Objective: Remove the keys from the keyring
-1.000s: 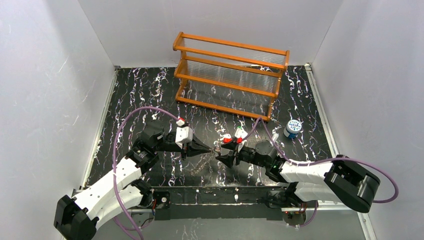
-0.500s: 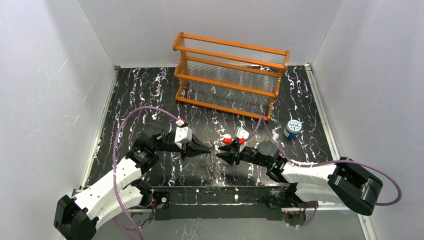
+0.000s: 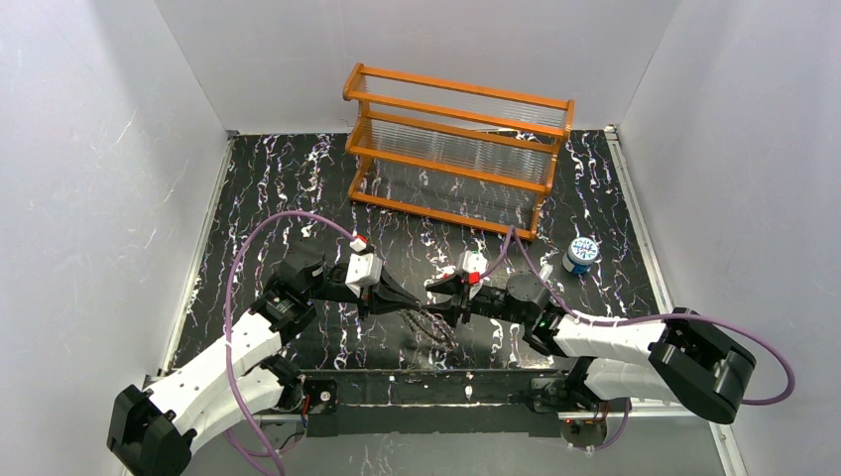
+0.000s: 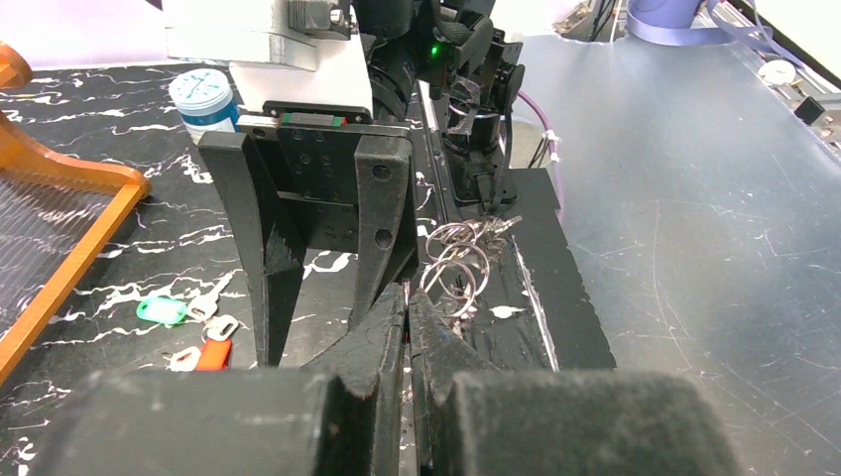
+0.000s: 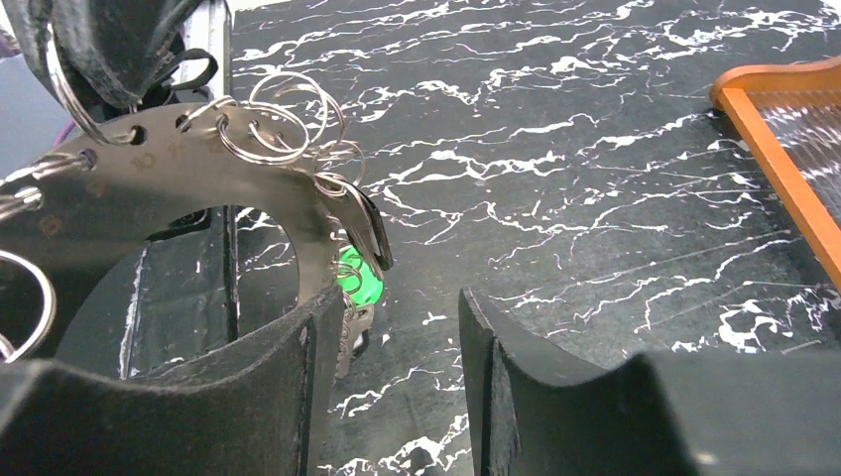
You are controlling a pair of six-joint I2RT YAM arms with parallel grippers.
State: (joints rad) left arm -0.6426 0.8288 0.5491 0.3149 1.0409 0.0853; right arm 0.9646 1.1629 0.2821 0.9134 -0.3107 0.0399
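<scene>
Keyring is clamped at its edge by the left gripper, jaws together on it, holding it up off the tabletop. Small wire rings sit in the keyring's holes, and a hanging green key dangles at its lower edge. The right gripper faces the keyring with jaws apart and nothing between them. One finger is just beside the keyring's lower edge; contact unclear. A loose green key and a red key lie on the tabletop on the keyring's far side.
</scene>
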